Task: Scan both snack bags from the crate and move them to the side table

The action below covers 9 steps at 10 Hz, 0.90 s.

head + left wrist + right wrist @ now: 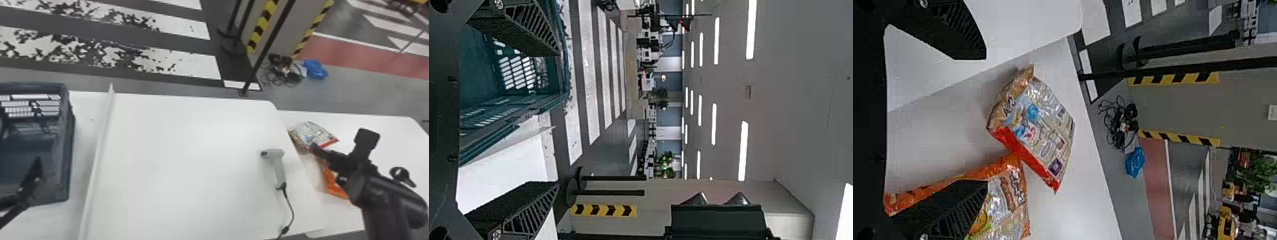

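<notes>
Red-edged bag (pixel 1038 132), orange bag (pixel 1008 205): lay near the inner edge of the side table (pixel 1083 200). Right gripper (pixel 985 120), left gripper (pixel 558 119): stood open, empty. Final placement seemed complete; withdrawal was called for.

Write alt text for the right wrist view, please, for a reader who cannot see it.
Two snack bags lie on the white side table, near the open right gripper; one finger partly hides the orange bag.
</notes>
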Available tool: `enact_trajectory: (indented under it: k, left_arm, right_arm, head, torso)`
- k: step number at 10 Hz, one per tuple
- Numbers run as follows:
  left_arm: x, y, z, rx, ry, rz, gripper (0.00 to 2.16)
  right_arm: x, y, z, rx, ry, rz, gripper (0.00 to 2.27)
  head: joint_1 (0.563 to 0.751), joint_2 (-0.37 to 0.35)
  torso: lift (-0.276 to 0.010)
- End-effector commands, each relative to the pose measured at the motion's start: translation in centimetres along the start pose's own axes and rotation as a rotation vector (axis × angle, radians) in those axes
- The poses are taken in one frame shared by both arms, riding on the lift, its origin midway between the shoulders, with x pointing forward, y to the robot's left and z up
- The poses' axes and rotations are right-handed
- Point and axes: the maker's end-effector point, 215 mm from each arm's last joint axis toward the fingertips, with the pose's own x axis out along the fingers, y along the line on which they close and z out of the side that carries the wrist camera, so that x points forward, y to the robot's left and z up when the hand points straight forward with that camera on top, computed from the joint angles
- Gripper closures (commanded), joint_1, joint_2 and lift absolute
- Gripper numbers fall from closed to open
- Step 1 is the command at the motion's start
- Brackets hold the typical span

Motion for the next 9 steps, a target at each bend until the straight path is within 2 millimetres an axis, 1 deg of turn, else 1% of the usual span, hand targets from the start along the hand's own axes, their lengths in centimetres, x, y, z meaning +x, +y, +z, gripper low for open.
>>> enact_trajectory:
  k: [1, 2, 4, 5, 6, 7, 8, 9]
  left_arm:
    - [0.0, -0.2, 0.1, -0.005, -0.002, 0.002, 0.07]
    - [0.1, -0.3, 0.1, -0.006, -0.004, 0.002, 0.07]
    - [0.2, -0.5, 0.1, -0.012, -0.004, 0.007, 0.07]
    - [0.2, -0.7, 0.2, -0.014, -0.005, 0.004, 0.07]
    - [0.3, -1.1, 0.0, -0.014, -0.001, -0.002, 0.07]
    - [0.4, -1.6, -0.3, -0.018, 0.008, -0.009, 0.07]
    - [0.4, -1.8, -0.5, -0.014, 0.017, -0.013, 0.07]
    - [0.5, -2.0, -0.6, -0.016, 0.02, -0.017, 0.07]
  right_arm:
    - [-2.8, 5.3, -0.6, -0.002, -0.048, 0.089, 0.04]
    - [-5.0, 8.5, -0.9, -0.01, -0.072, 0.143, 0.04]
    - [-9.6, 14.6, -0.9, -0.031, -0.128, 0.242, 0.04]
    - [-11.8, 17.4, -1.6, -0.035, -0.138, 0.294, 0.04]
    - [-13.5, 20.3, -2.4, -0.033, -0.149, 0.342, 0.04]
    - [-14.9, 22.6, -2.7, -0.043, -0.185, 0.368, 0.04]
    - [-15.9, 24.4, -2.7, -0.075, -0.23, 0.368, 0.04]
    - [-17.7, 26.5, -1.0, -0.148, -0.363, 0.331, 0.03]
  head:
    - [0.695, -0.35]
    - [0.695, -0.35]
    - [0.695, -0.35]
    - [0.695, -0.35]
    - [0.695, -0.344]
    - [0.695, -0.3]
    - [0.695, -0.263]
    - [0.695, -0.234]
  torso:
    - [-0.029]
    - [-0.029]
    - [-0.029]
    - [-0.029]
    - [-0.029]
    - [-0.029]
    - [-0.029]
    - [-0.029]
